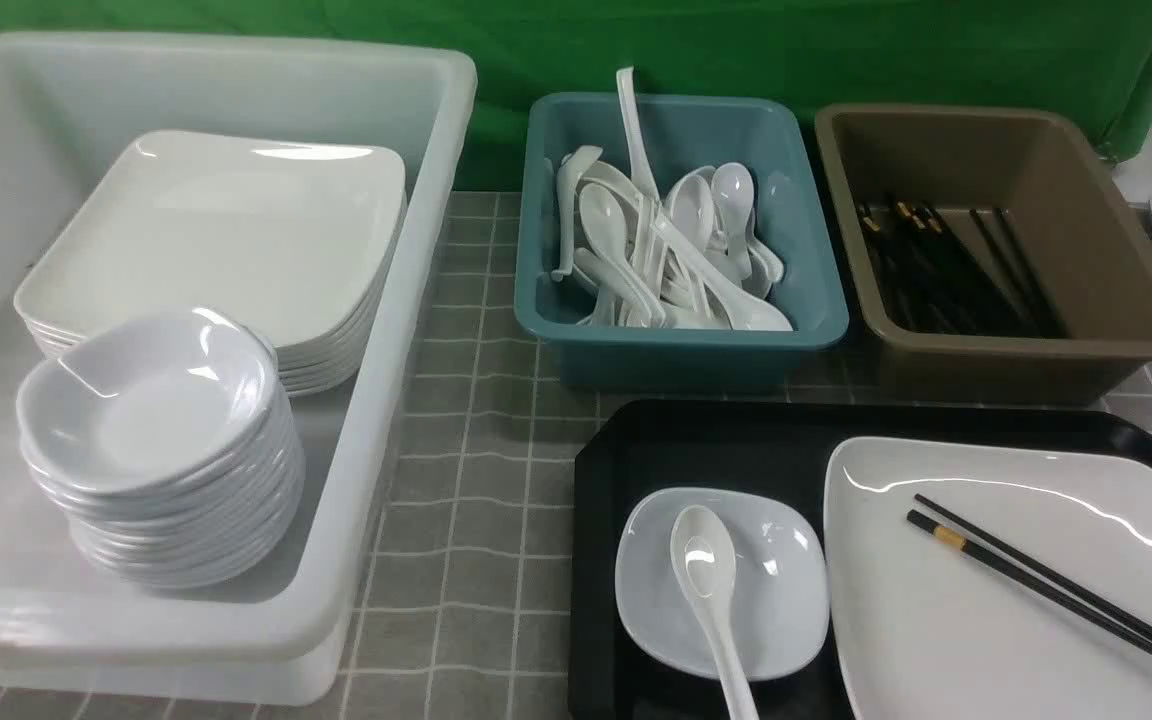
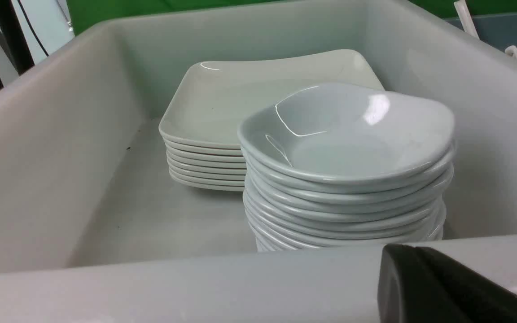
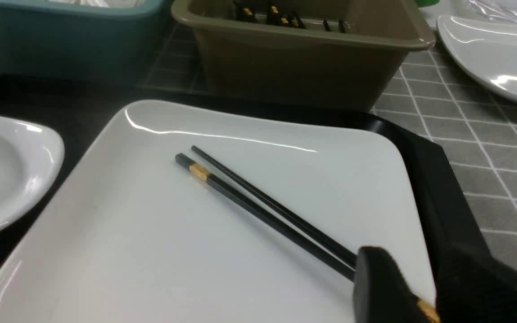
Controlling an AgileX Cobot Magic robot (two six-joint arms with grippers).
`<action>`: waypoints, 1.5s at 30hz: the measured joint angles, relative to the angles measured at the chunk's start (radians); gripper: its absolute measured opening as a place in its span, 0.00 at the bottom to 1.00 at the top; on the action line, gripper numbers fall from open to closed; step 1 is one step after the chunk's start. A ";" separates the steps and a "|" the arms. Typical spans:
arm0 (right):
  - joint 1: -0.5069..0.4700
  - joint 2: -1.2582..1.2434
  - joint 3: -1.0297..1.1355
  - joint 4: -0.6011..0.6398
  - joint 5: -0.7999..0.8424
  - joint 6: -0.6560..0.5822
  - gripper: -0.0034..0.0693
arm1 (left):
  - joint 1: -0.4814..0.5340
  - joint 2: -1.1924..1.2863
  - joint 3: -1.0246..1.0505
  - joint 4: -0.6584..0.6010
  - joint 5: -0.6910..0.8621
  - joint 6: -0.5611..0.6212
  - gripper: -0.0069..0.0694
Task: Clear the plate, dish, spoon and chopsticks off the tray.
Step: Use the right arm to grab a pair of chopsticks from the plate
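Chopsticks (image 1: 1056, 580) lie on plate (image 1: 936, 640), right half of tray (image 1: 696, 440). Right gripper (image 3: 415, 273) part open, still, well above the chopsticks: pickup not begun. Next likely: pinch, lift, carry to far brown bin (image 1: 1116, 300). Left gripper (image 2: 413, 269) pressed together beside tub (image 1: 416, 250).

Looked like a lab test bench staged as a canteen dish-return station, not a real kitchen. Green cloth backdrop (image 1: 736, 50) across the top of the frame, grey checked tablecloth (image 1: 476, 480) underneath. White tub (image 1: 406, 330) at left held stacked plates (image 1: 236, 230) and stacked bowls (image 1: 156, 420). Teal bin (image 1: 681, 355) of spoons (image 1: 656, 250) sat centre top, brown bin (image 1: 1016, 375) of chopsticks (image 1: 946, 270) upper right, black tray (image 1: 596, 600) lower right.
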State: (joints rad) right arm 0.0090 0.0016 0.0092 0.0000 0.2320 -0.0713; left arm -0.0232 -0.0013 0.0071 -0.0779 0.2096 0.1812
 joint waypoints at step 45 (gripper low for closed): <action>0.000 0.000 0.000 0.257 -0.518 0.541 0.37 | -0.001 0.005 -0.050 -0.314 -0.803 -0.434 0.10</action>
State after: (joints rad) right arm 0.0090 0.0016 0.0092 0.2571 -0.2859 0.4692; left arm -0.0243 0.0042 -0.0432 -0.3921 -0.5935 -0.2531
